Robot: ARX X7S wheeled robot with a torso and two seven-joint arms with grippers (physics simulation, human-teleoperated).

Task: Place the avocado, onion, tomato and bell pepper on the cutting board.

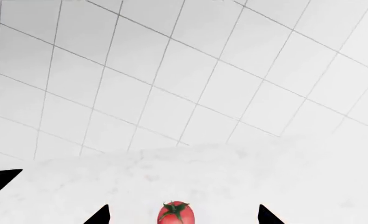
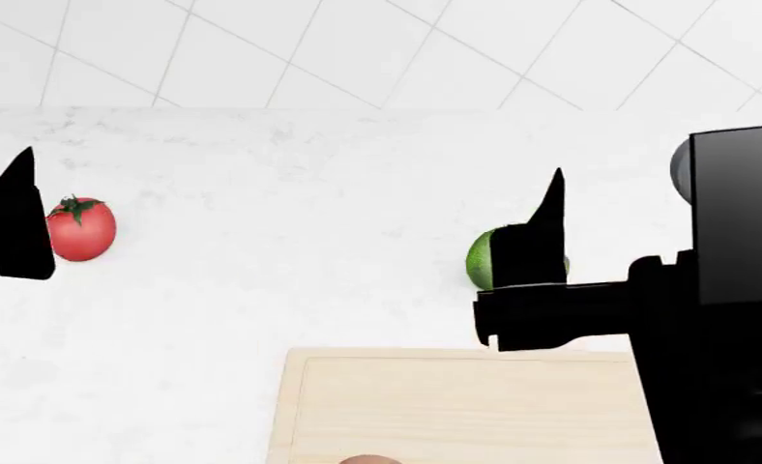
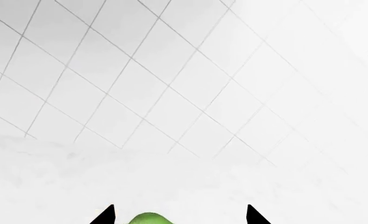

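The red tomato with its dark green calyx lies on the white counter at the left. It also shows in the left wrist view. My left gripper is open, its fingers wide on either side of the tomato without touching it. A smooth bright green avocado lies right of centre, half hidden by my right gripper's finger. My right gripper is open around the avocado. The beige cutting board lies at the front. A tan sliver, the onion, sits on it. The bell pepper is out of view.
The white marble counter runs back to a white tiled wall. My black right arm covers the right side of the head view and part of the board.
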